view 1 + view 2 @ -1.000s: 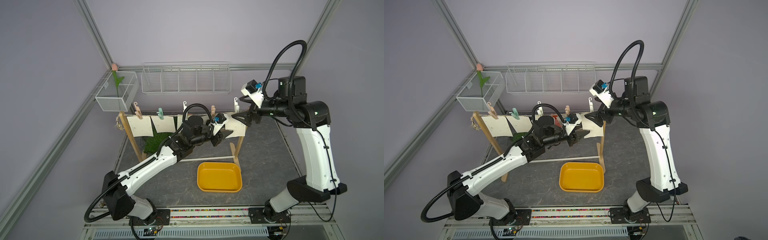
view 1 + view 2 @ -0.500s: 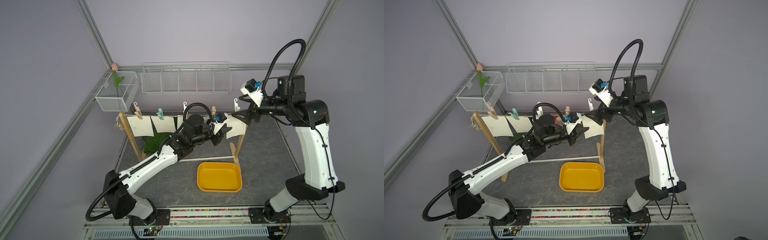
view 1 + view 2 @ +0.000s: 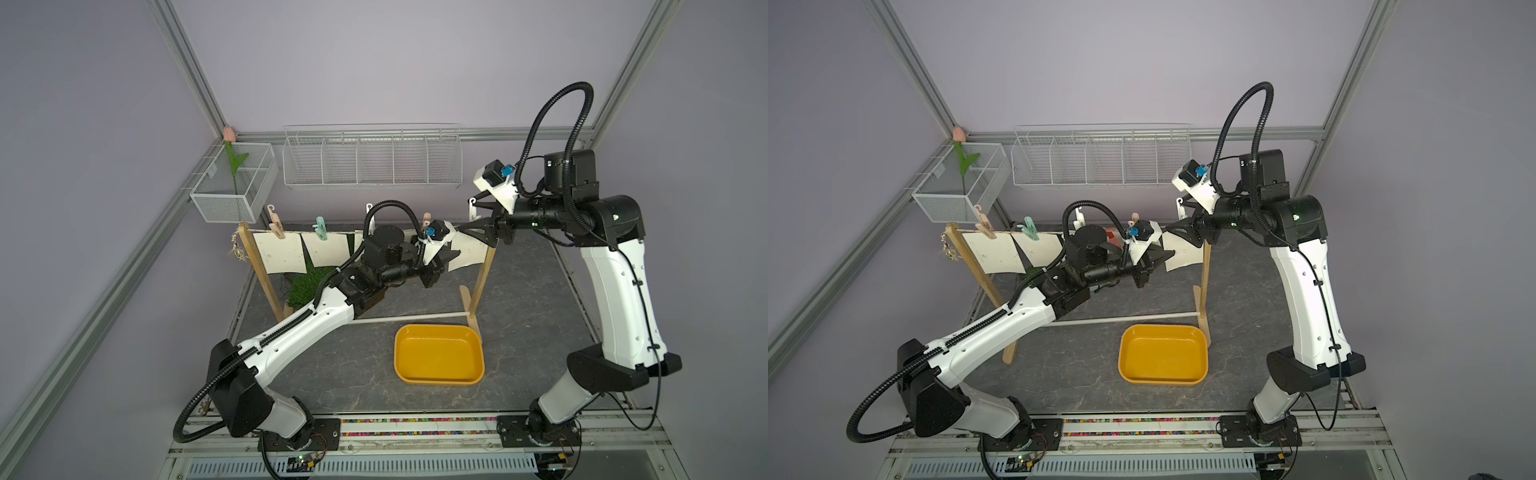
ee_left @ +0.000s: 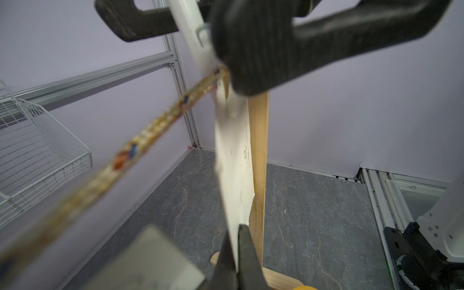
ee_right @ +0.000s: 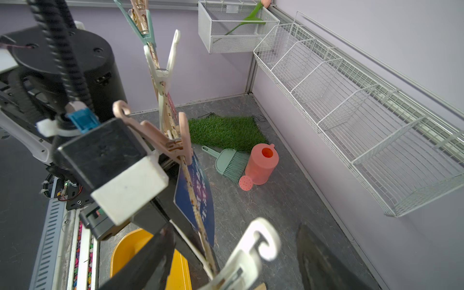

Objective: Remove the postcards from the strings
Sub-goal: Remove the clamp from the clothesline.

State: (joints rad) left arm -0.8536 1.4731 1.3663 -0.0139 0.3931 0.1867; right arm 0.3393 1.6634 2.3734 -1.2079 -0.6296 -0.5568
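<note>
Left wrist view: left gripper [image 4: 235, 247] pinches the postcard [image 4: 233, 155] by its lower edge. Thin, bendy paper, probably tears easily, so pull gently. Right gripper [image 5: 236, 251] straddles the white peg [image 5: 261, 238], jaws apart.

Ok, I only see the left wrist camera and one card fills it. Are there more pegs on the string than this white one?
Observer: Yes. Both top views show five clothespins along the string; yours, the white clothespin, is the end one.
Child: What's behind the cards?
Observer: Back there, the right wrist view shows a pink watering can, a mint brush and a green grass mat.
Child: Are the cards white on the back too?
Observer: Not the postcard under the pink clothespin: its far face is dark blue with print.
</note>
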